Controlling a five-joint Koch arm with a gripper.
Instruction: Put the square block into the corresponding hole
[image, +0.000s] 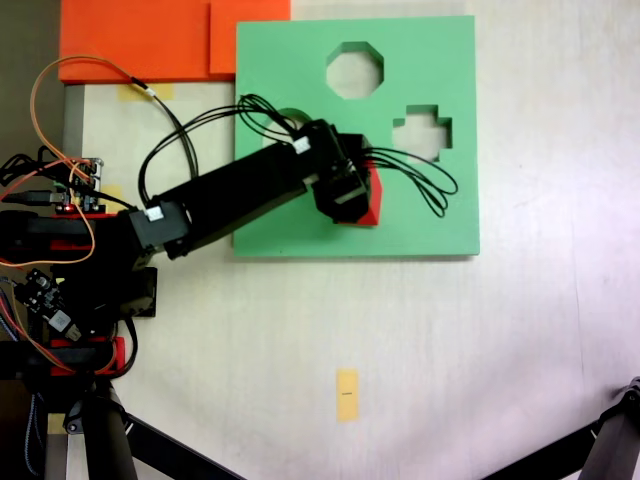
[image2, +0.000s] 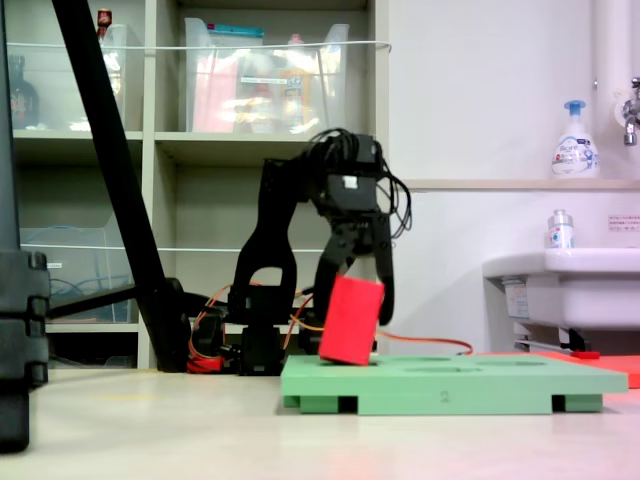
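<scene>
Green board (image2: 450, 385) marked "2", red block (image2: 351, 320) above.

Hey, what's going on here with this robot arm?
A small black robot arm's gripper holds a bright red foam cube, tilted, its lower edge at the surface of a flat green foam board. In the top-down fixed view the cube sits near the board's lower middle, apart from the octagonal cutout and cross-shaped cutout. It isn't seated in any hole yet.

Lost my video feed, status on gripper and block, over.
Gripper shut on the red block. Block tilted, lower edge at the green board, not seated in a cutout. Arm covers the square hole from above.
</scene>
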